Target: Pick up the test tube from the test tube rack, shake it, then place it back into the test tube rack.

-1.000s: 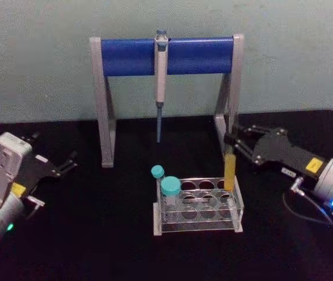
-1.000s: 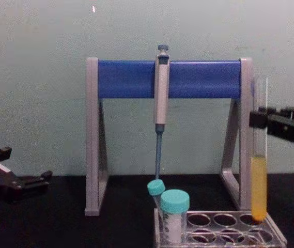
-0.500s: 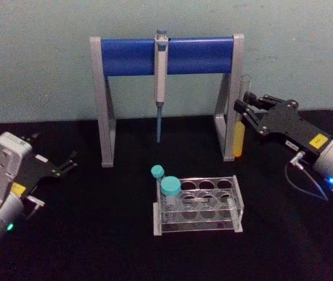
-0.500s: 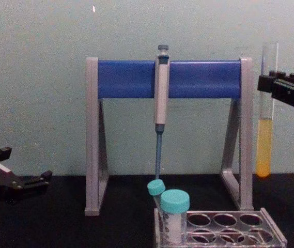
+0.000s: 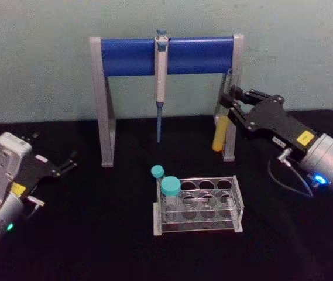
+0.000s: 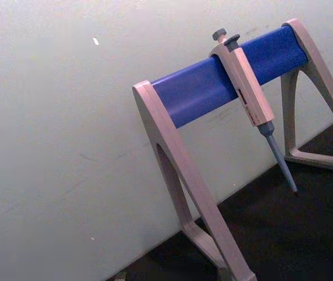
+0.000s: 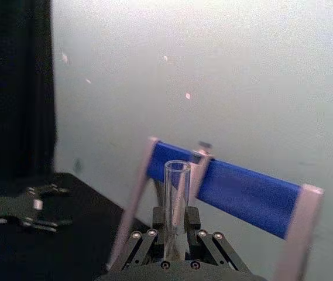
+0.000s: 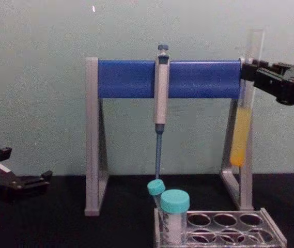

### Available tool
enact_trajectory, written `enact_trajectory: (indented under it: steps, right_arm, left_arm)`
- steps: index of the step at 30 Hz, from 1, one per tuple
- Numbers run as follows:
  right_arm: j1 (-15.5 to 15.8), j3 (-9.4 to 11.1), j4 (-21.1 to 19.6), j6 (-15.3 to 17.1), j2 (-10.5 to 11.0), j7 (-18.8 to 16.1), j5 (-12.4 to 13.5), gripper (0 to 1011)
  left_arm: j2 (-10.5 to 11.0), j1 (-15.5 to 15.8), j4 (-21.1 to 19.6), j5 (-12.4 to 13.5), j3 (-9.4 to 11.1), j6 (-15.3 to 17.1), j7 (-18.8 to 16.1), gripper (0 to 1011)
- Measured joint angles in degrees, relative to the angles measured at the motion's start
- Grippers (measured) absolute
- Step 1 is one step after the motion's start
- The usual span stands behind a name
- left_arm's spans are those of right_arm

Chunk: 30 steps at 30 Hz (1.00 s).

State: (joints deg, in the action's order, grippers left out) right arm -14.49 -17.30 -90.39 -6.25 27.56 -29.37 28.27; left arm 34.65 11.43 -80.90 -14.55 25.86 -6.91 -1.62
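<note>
The right gripper is closed on the upper part of the long, thin, clear glass test tube. The tube is held in the air and tilted, with its open top leaning to the right and yellow-orange liquid in its lower part. In the head and chest views the tube is seen against the right leg of the tall grey-and-blue pipette stand, well above the low clear plastic test tube rack, which is set on the black table. Two short teal-capped tubes are stood at the rack's left end. A slim grey pipette is hung at the middle of the stand. The left gripper is parked at the left, low over the table, with its fingers parted.
</note>
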Motion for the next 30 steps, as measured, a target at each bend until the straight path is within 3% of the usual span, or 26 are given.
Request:
enact_trajectory:
  steps: [6,10,13,17,21,26,27,30]
  right_arm:
    - [0.12,-0.30,0.12,-0.14,0.29,-3.95,4.11,228]
    - [0.84,-0.34,-0.62,1.41,1.47,-6.34,7.65,228]
    - [1.74,-0.34,-1.79,3.33,3.25,-8.67,10.93,228]
    - [2.50,-0.33,-3.13,4.91,5.11,-9.37,12.16,229]
    - [3.86,-0.02,-5.17,6.00,7.84,-7.84,11.64,229]
    - [5.62,0.55,-7.98,7.14,11.34,-1.05,6.41,229]
    - [5.62,0.55,-7.98,7.14,11.34,-1.05,6.41,229]
    - [5.90,1.17,-8.56,7.71,11.61,3.34,2.40,228]
  left_arm:
    - [0.00,0.00,0.00,0.00,0.00,0.00,0.00,1001]
    - [0.00,0.00,0.00,0.00,0.00,0.00,0.00,1001]
    - [0.00,0.00,0.00,0.00,0.00,0.00,0.00,1001]
    - [0.00,0.00,0.00,0.00,0.00,0.00,0.00,1001]
    - [0.00,0.00,0.00,0.00,0.00,0.00,0.00,1001]
    - [0.00,0.00,0.00,0.00,0.00,0.00,0.00,1001]
    - [0.00,0.00,0.00,0.00,0.00,0.00,0.00,1001]
    - [0.00,0.00,0.00,0.00,0.00,0.00,0.00,1001]
